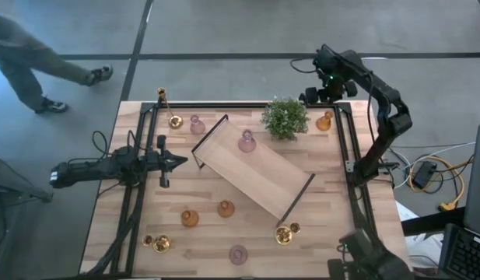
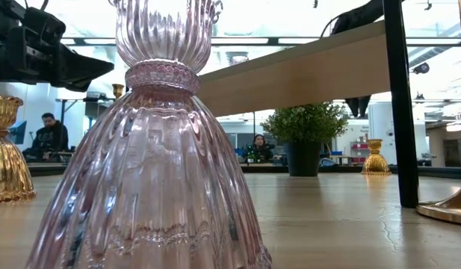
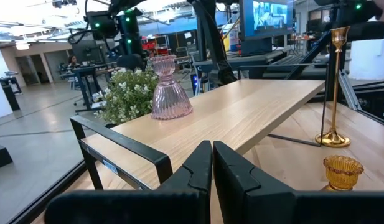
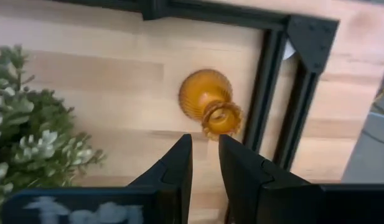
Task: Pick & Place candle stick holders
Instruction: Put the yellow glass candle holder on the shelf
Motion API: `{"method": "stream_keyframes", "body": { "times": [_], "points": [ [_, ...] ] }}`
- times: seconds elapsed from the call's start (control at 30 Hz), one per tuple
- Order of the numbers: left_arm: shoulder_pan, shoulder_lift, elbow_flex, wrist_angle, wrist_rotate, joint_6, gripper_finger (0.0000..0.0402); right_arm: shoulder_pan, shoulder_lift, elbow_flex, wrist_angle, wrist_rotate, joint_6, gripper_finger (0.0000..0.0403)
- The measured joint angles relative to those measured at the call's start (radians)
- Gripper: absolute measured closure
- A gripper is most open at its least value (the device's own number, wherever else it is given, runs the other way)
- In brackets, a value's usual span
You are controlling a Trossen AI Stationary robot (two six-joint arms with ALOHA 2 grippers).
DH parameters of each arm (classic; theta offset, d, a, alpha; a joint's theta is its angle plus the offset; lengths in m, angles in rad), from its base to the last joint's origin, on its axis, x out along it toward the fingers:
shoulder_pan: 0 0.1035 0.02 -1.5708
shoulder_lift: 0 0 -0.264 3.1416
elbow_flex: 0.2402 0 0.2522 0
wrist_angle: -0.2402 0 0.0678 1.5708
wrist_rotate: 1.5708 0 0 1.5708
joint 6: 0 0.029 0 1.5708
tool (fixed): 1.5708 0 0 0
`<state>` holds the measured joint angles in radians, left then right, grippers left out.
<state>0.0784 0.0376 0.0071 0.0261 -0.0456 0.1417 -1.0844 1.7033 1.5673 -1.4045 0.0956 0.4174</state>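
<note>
Above the table's far right corner, right gripper [image 4: 204,158] hovers — fingers slightly parted, empty — amber holder [image 4: 207,102] upright directly beneath; left gripper [image 1: 177,162] clenched.

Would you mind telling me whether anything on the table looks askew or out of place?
The long wooden tray lies diagonally across the table, not square to its edges, with one pink holder standing on it. The other holders stand scattered but upright; nothing looks spilled or broken.

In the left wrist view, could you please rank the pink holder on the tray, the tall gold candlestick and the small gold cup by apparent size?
1. Tall gold candlestick, tallest.
2. Pink holder, wider, nearer, so these two are uncertain.
3. Small gold cup, clearly smallest though nearest.
</note>
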Motion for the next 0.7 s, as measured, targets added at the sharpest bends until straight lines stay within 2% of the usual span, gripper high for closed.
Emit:
{"method": "stream_keyframes", "body": {
  "times": [0.2,0.7],
  "points": [
    [0.000,0.000,0.000,0.000,0.000,0.000,0.0383,0.007,-0.057,-0.097,0.057,0.000,0.025,0.0320],
    [0.000,0.000,0.000,0.000,0.000,0.000,0.0383,0.018,-0.060,-0.246,0.206,0.011,0.036,0.0322]
  ]
}}
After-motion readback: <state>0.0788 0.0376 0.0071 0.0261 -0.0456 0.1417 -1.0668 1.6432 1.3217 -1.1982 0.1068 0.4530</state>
